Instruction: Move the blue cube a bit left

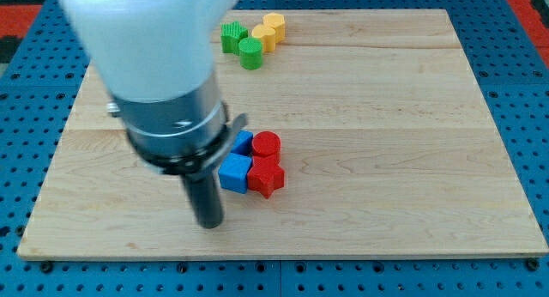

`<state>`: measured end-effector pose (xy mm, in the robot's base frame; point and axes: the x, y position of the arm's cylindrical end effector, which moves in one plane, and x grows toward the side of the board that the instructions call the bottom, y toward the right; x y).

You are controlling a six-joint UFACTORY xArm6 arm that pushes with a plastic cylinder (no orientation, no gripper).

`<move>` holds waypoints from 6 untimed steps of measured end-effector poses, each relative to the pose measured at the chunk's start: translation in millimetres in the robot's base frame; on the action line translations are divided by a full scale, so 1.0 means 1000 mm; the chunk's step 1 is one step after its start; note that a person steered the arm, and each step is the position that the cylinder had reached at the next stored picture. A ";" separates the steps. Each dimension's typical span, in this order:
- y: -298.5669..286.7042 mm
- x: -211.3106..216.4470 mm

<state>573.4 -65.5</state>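
The blue cube (234, 172) lies near the middle of the wooden board (386, 117), touching a red block (266, 177) on its right. Behind it sit another blue block (243, 142), partly hidden by the arm, and a red cylinder (266, 145). My tip (209, 223) rests on the board just to the left of and below the blue cube, a short gap away from it. The arm's large grey and white body (163, 82) covers the board's upper left part.
At the view's top, a green star-like block (232, 35), a green cylinder (250, 52) and two yellow blocks (269, 29) stand together. A blue pegboard (515, 39) surrounds the board.
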 end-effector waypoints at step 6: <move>0.012 -0.038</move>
